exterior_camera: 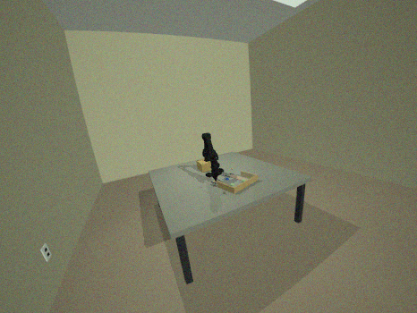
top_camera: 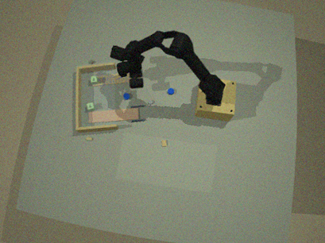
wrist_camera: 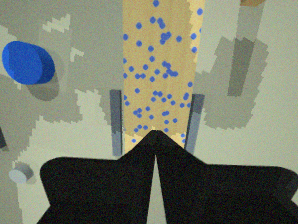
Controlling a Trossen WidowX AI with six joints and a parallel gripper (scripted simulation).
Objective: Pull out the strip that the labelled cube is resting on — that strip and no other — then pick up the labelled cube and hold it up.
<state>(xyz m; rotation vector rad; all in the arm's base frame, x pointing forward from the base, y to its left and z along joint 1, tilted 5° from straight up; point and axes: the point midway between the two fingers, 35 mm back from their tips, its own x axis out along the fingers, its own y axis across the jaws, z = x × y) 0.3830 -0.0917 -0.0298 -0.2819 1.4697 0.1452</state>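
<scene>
Two pale green cubes with dark marks, one (top_camera: 93, 79) at the back and one (top_camera: 90, 106) nearer the pink strip, are at the left end of the wooden tray (top_camera: 76, 98) (exterior_camera: 246, 183). The marks are too small to read. A tan strip with blue dots (wrist_camera: 160, 85) (top_camera: 112, 80) runs towards the back cube; a plain pink strip (top_camera: 113, 115) lies near the other. Whether each cube rests on a strip is unclear. My gripper (wrist_camera: 155, 134) (top_camera: 136, 84) (exterior_camera: 217, 180) is shut on the dotted strip's near end, between two dark rails.
Blue round pieces (top_camera: 126, 96) (top_camera: 170, 91) stand in and outside the tray; one (wrist_camera: 22, 62) shows left of the dotted strip. A small grey cylinder (wrist_camera: 19, 175) is at lower left. Small tan blocks (top_camera: 164, 143) (top_camera: 89, 139) lie outside the tray.
</scene>
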